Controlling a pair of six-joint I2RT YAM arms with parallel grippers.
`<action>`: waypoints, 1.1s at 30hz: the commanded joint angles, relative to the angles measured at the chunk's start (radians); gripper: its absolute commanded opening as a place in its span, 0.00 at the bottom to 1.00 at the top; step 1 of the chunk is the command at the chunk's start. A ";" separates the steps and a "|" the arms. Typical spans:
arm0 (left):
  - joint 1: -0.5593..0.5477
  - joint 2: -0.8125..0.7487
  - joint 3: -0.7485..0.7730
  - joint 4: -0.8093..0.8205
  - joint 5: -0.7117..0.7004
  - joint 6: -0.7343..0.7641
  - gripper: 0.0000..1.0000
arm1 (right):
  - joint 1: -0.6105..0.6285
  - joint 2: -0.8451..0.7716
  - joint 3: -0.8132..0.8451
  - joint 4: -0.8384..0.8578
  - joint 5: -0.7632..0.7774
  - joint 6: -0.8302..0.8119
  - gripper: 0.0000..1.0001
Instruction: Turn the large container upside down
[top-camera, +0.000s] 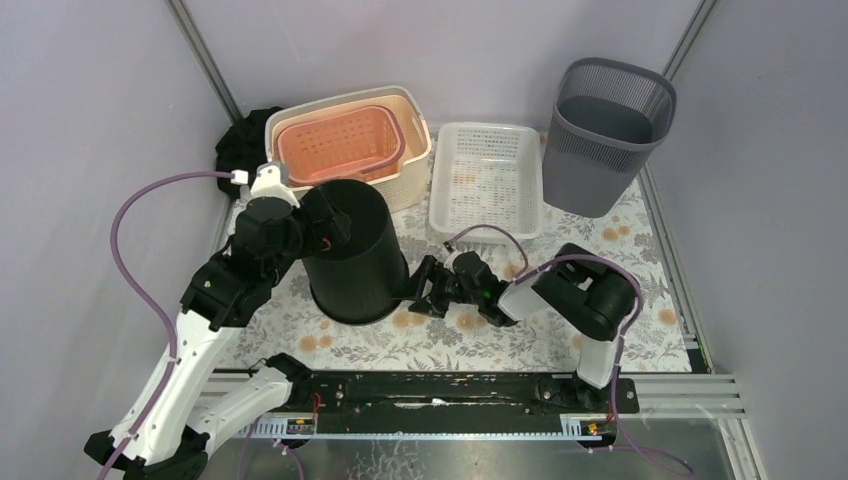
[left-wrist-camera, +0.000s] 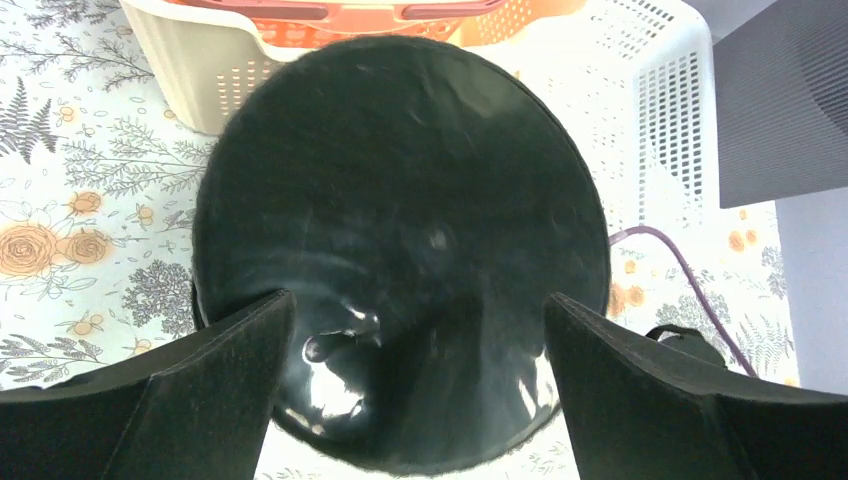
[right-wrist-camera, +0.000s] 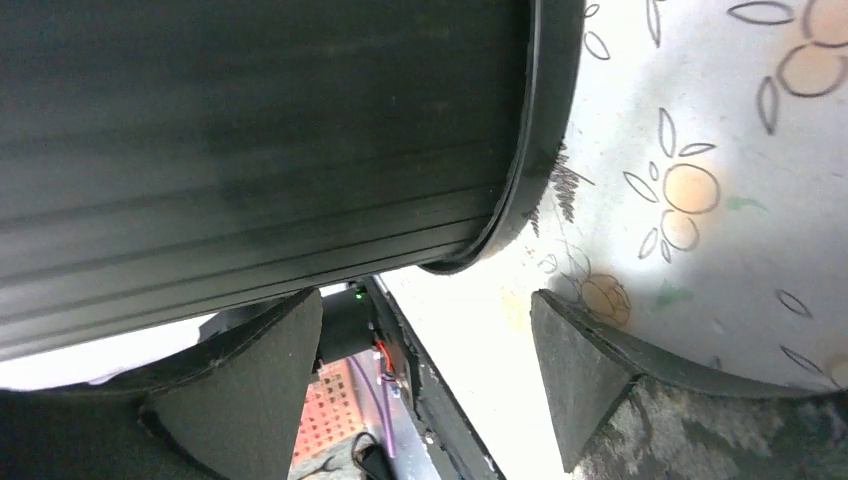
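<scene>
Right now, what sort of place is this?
Probably a lab robot cell, not a home: plain walls on metal framing, a floral-clothed table, a white basket and grey mesh bin set out.

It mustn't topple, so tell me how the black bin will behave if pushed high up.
The black bin looks like rigid plastic, so it would probably shift whole rather than flex. Standing on its wider rim, it likely resists tipping. Its glossy wall may slip against a tool.
</scene>
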 joint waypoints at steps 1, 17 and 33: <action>-0.005 -0.020 -0.007 0.004 0.027 -0.005 1.00 | -0.020 -0.156 0.030 -0.240 0.051 -0.160 0.83; -0.005 -0.036 0.227 -0.053 0.088 0.016 1.00 | -0.111 -0.116 0.344 -0.328 0.108 -0.175 0.83; -0.005 -0.087 0.214 -0.090 0.045 0.023 1.00 | 0.102 0.405 1.027 -0.504 -0.028 -0.212 0.83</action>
